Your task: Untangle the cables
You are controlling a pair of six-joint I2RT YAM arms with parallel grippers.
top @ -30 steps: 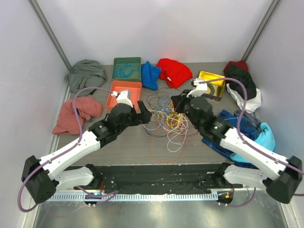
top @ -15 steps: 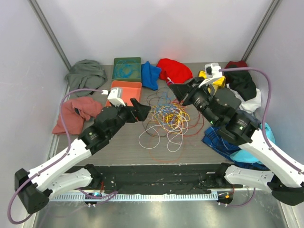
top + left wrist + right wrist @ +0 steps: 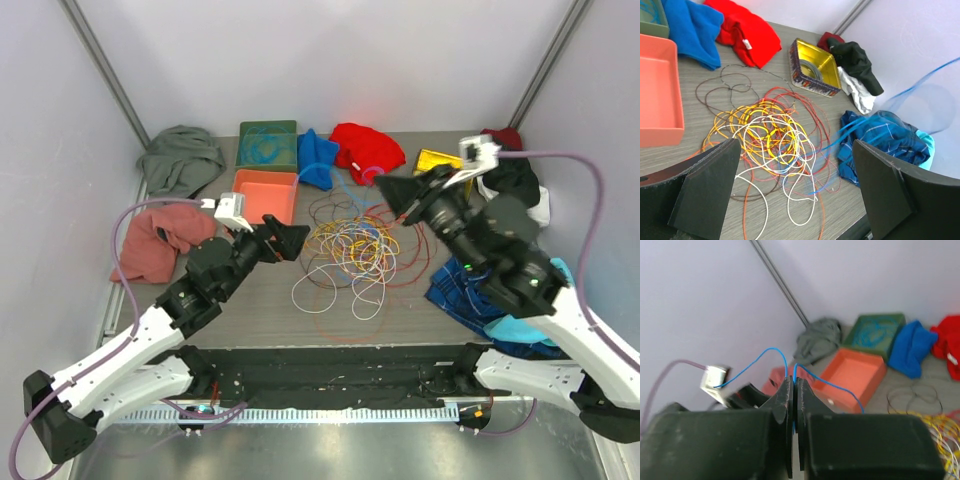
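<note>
A tangle of cables (image 3: pixel 352 247) in yellow, orange, red, white, blue and dark brown lies at the table's middle; it also shows in the left wrist view (image 3: pixel 765 137). My right gripper (image 3: pixel 392 190) is raised above the pile's right side and shut on a blue cable (image 3: pixel 830 385), which loops out both sides of its tips (image 3: pixel 793 382). That blue cable rises blurred from the pile (image 3: pixel 900 95). My left gripper (image 3: pixel 292 238) is open and empty, above the pile's left edge (image 3: pixel 792 200).
An orange tray (image 3: pixel 266 197) and a green tray (image 3: pixel 267 145) holding blue cable stand at the back left. A yellow tin (image 3: pixel 444 165) is at the back right. Cloth garments lie around: grey (image 3: pixel 180 157), pink (image 3: pixel 160 240), blue (image 3: pixel 318 157), red (image 3: pixel 366 150), dark (image 3: pixel 515 180), blue plaid (image 3: pixel 480 285).
My right gripper rose and swung back right, pulling the blue cable up out of the pile. My left gripper rose and stayed open. The pile spread and shifted.
</note>
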